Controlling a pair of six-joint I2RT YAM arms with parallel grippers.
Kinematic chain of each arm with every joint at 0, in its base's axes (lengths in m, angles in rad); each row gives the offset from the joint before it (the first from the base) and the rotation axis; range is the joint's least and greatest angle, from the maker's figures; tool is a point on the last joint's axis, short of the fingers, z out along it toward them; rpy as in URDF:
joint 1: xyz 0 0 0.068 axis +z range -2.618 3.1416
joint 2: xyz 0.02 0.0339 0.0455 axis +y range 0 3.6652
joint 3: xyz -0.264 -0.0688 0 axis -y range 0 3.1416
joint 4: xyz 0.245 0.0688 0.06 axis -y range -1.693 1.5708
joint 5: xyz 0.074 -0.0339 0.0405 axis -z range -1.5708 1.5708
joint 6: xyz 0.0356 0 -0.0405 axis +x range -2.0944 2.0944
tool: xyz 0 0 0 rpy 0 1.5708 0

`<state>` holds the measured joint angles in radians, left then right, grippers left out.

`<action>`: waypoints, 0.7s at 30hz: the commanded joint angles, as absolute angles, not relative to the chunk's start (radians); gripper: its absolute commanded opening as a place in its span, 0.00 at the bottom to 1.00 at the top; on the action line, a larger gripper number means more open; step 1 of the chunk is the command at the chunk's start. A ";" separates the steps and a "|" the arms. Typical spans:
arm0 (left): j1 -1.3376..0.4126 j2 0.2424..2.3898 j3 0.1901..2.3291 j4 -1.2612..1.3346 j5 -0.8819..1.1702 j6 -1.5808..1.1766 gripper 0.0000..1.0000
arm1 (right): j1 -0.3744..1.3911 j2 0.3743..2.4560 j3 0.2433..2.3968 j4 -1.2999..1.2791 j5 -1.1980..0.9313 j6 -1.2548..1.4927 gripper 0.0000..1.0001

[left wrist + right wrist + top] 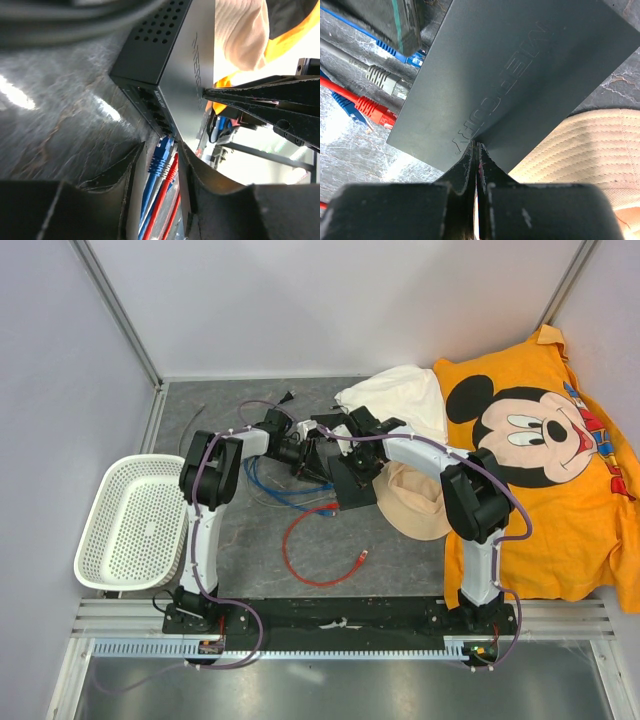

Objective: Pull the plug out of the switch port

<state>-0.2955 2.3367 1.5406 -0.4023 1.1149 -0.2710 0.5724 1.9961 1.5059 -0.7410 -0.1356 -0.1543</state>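
The switch (352, 478), a flat black box, lies at the middle of the tabletop (240, 570), where the two arms meet. A tan hat (415, 508) touches it at 4 o'clock. The port row (152, 107) runs along the narrow edge that faces 9 o'clock in the top view, towards the left arm.

A blue plug (161, 156) sits at that edge, with a red cable (169, 182) and a pale one running just beside it. The left gripper (161, 146) is partly open, with one finger on each side of the blue plug and these cables. I cannot tell whether the fingers touch the plug.

From the right wrist, a grey plug (385, 80) and a red plug (372, 107) also meet the same edge.

The right gripper (476, 146) has its fingers pressed together with nothing between them, and its tips rest on the top face of the switch near the lettering.

A white basket (100, 490) stands at the 9 o'clock side of the tabletop, and an orange shirt (540, 530) lies at 3 o'clock.
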 commanded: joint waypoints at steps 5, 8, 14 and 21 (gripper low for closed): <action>-0.308 2.370 1.569 -0.410 1.129 -0.226 0.38 | 0.581 2.034 1.508 -0.742 -0.140 -0.153 0.00; -0.316 2.373 1.577 -0.420 1.134 -0.215 0.38 | 0.580 2.042 1.519 -0.741 -0.140 -0.153 0.00; -0.330 2.387 1.589 -0.460 1.141 -0.184 0.35 | 0.581 2.049 1.522 -0.741 -0.143 -0.150 0.00; -0.333 2.385 1.574 -0.472 1.131 -0.173 0.33 | 0.581 2.057 1.528 -0.742 -0.146 -0.147 0.00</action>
